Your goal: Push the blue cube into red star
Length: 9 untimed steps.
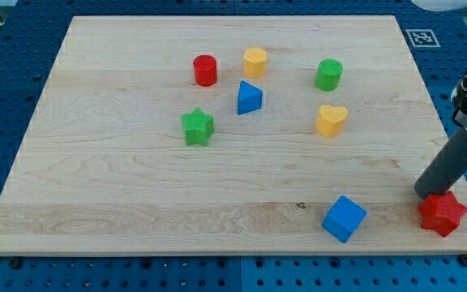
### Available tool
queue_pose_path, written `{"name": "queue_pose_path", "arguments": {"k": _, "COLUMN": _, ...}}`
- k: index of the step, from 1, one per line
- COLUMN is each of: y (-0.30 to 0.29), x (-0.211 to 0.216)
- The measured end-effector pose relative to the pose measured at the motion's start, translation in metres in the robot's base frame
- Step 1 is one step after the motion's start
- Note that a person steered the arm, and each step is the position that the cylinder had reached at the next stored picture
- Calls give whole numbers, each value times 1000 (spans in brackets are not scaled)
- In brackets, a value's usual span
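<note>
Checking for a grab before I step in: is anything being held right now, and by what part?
Nothing is held. My tip only rests at the red star, on its top-left side; the blue cube sits apart.

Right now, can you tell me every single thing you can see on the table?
wooden board: 1, pale wood, fills the view
red cylinder block: 1, red, upper middle
yellow block: 1, yellow, right of the red cylinder
green cylinder block: 1, green, upper right
blue wedge block: 1, blue, centre
green star block: 1, green, left of centre
yellow heart block: 1, yellow, right of centre
blue cube: 1, blue, bottom right
red star: 1, red, bottom right corner
my tip: 1, dark, at the red star's upper left edge
</note>
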<state>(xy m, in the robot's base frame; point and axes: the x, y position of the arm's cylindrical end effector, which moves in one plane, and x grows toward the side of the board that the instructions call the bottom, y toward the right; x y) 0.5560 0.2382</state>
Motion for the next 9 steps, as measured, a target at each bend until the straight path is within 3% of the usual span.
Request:
{"name": "queue_pose_path", "arguments": {"k": 3, "y": -49, "x": -47}}
{"name": "queue_pose_path", "arguments": {"k": 6, "y": -96, "x": -39}}
{"name": "queue_pose_path", "arguments": {"k": 7, "y": -140, "x": -62}}
{"name": "queue_pose_path", "arguments": {"k": 9, "y": -219, "x": -36}}
